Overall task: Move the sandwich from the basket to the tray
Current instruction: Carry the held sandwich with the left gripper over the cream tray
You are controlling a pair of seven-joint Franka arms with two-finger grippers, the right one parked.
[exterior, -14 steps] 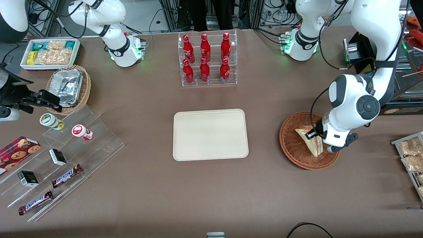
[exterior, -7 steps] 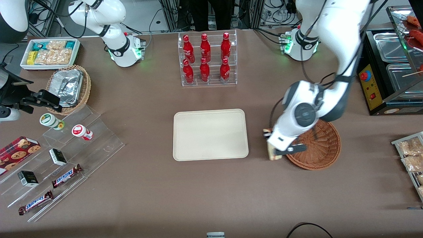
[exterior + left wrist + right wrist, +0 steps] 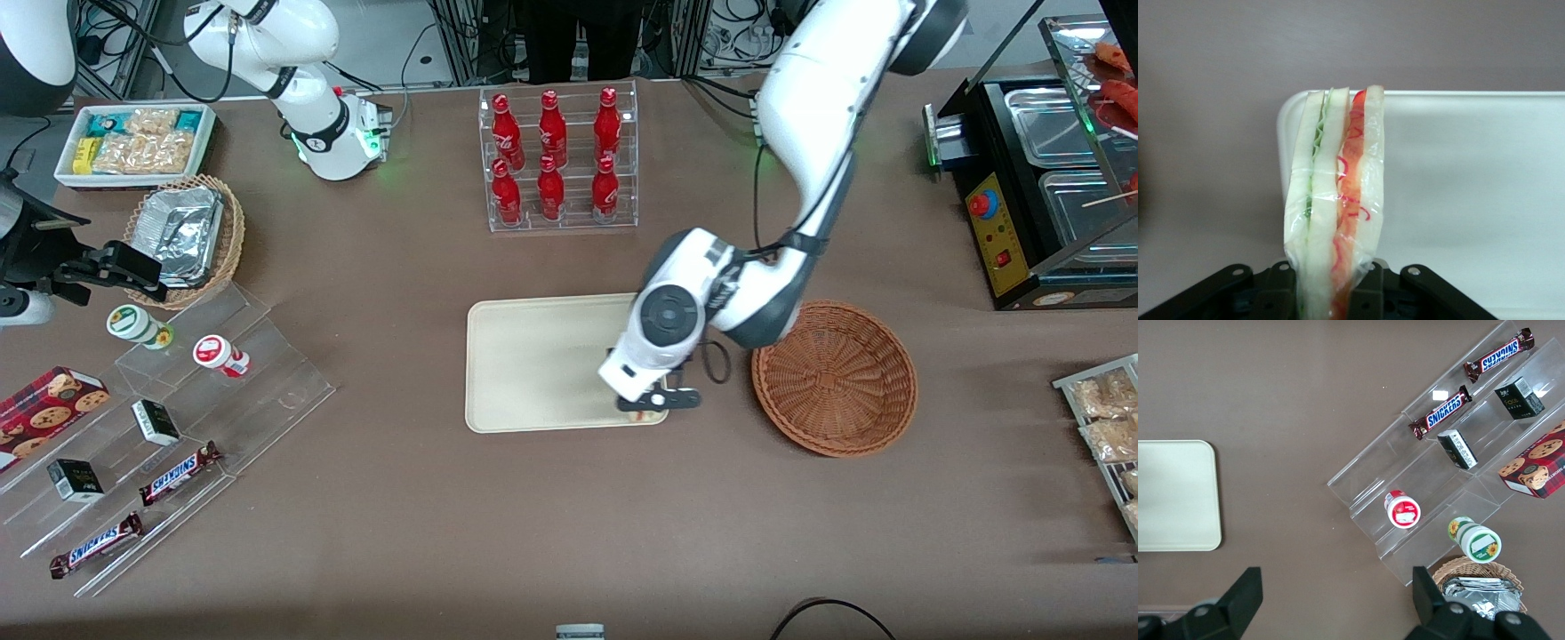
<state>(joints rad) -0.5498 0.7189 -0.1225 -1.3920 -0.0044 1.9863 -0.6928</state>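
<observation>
Dropping now looks risky to me: the gripper (image 3: 647, 411), jaws pinching the plastic-wrapped triangular white-bread sandwich (image 3: 1335, 200), hangs right over the corner of the flat cream rectangular tray (image 3: 533, 364) nearest the round reddish-brown wicker basket (image 3: 834, 377), so the wedge could tip off onto the brown surface (image 3: 569, 533). Half a second ago it was between basket and tray; the basket's empty now.

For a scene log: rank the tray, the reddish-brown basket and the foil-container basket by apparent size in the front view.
1. tray, largest.
2. basket, empty.
3. lighter wicker basket holding foil containers, smallest.

The gripper hangs over the tray's corner nearest the basket, shut on the sandwich, which is mostly hidden in the front view, so unranked.
</observation>
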